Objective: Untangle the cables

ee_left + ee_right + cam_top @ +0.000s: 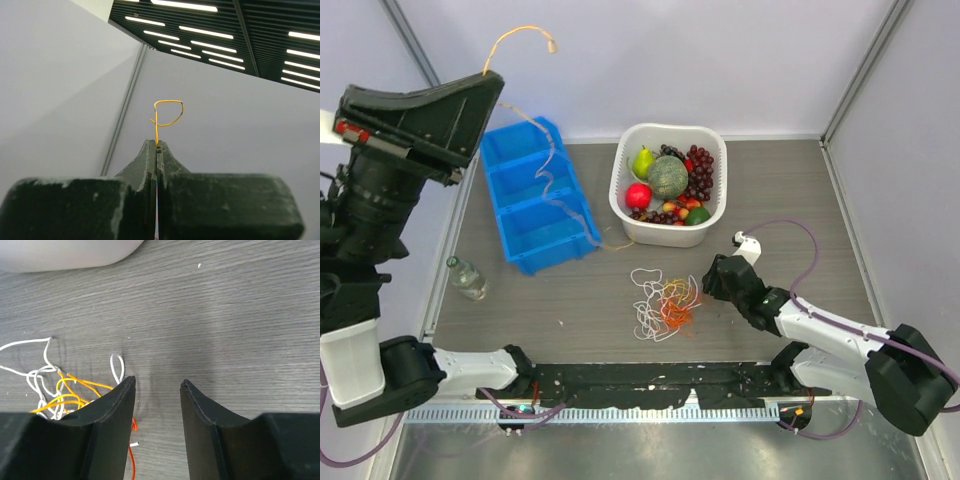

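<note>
A tangle of thin white, yellow-orange and orange-red cables (663, 303) lies on the grey table in front of the basket. My left gripper (490, 76) is raised high at the far left and is shut on a yellow-orange cable (523, 33). The cable's free end curls above the fingertips (168, 112), and its rest trails down over the blue bin to the table. In the left wrist view the jaws (157, 146) are pressed together on it. My right gripper (715, 280) is open and empty, low over the table just right of the tangle. In the right wrist view (157, 382) the cables (70, 392) lie left of its left finger.
A blue divided bin (525, 215) stands at the back left. A white basket (620, 190) of toy fruit stands behind the tangle. A small clear bottle (467, 277) lies near the left edge. Grey walls enclose the table.
</note>
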`<control>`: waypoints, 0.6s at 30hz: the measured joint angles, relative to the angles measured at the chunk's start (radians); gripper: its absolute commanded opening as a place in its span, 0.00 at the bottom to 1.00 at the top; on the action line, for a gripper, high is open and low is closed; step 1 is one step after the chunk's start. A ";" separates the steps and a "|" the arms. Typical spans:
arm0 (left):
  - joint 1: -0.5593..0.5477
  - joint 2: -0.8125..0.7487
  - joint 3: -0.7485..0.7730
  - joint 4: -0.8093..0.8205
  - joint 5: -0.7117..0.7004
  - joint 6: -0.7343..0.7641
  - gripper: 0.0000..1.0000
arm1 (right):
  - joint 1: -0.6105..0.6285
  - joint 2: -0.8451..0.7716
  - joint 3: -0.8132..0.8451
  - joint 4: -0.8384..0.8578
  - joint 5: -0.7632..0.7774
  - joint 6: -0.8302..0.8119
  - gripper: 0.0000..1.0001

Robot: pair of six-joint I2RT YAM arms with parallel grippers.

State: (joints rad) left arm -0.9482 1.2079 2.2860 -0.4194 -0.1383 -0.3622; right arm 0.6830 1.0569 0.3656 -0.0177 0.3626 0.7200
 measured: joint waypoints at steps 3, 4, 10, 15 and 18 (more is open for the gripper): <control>0.000 -0.064 -0.085 0.023 -0.025 0.000 0.00 | 0.000 -0.035 0.009 -0.045 -0.023 -0.018 0.48; 0.000 -0.084 -0.116 0.027 -0.035 0.000 0.00 | 0.000 -0.056 0.016 -0.065 -0.031 -0.029 0.48; 0.000 -0.185 -0.360 0.027 -0.108 0.000 0.00 | 0.000 -0.147 0.075 -0.121 -0.085 -0.068 0.48; 0.000 -0.275 -0.644 -0.018 -0.198 -0.004 0.00 | 0.000 -0.157 0.088 -0.142 -0.130 -0.072 0.48; 0.000 -0.281 -0.707 -0.080 -0.253 0.000 0.00 | 0.000 -0.157 0.088 -0.152 -0.139 -0.075 0.48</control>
State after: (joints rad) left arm -0.9482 0.9268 1.5791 -0.4995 -0.3908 -0.3626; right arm 0.6830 0.8997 0.4538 -0.1699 0.2237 0.6449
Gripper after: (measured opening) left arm 0.009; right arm 0.480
